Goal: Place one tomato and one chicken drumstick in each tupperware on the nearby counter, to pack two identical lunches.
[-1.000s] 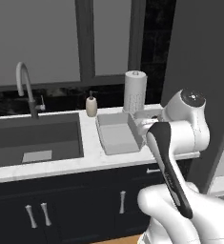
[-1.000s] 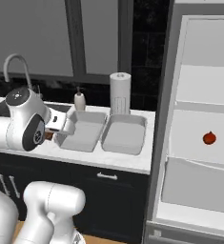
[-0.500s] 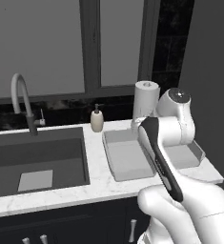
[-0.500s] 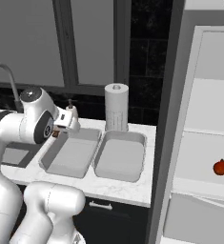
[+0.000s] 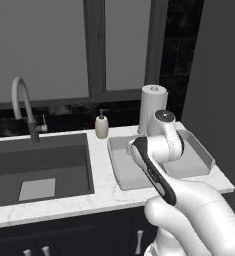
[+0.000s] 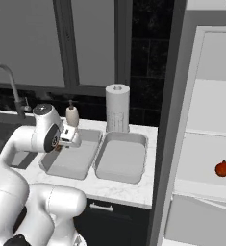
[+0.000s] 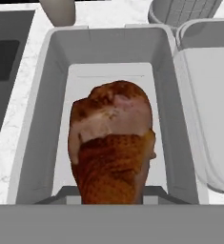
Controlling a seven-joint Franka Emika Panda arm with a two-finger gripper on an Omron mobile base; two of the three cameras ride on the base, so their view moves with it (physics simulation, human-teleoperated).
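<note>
My hand (image 6: 61, 144) is closed on the drumstick (image 7: 112, 143), held above the left tub (image 7: 37, 133), which sits beside the right tub (image 6: 121, 158) at the bench's (image 5: 101, 192) right end. Since the earlier frame the base has driven closer, and my hand has come over the left tub. One tomato (image 6: 223, 168) lies on a fridge shelf (image 6: 201, 185).

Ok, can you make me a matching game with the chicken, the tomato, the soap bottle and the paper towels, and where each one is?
Things:
1. chicken drumstick
2. tomato
3. soap bottle
4. paper-towel roll

Places:
A. on a fridge shelf
B. behind the two tubs
C. in the gripper, over the left tupperware
D. between the sink and the tubs

Pairs: 1-C, 2-A, 3-D, 4-B
</note>
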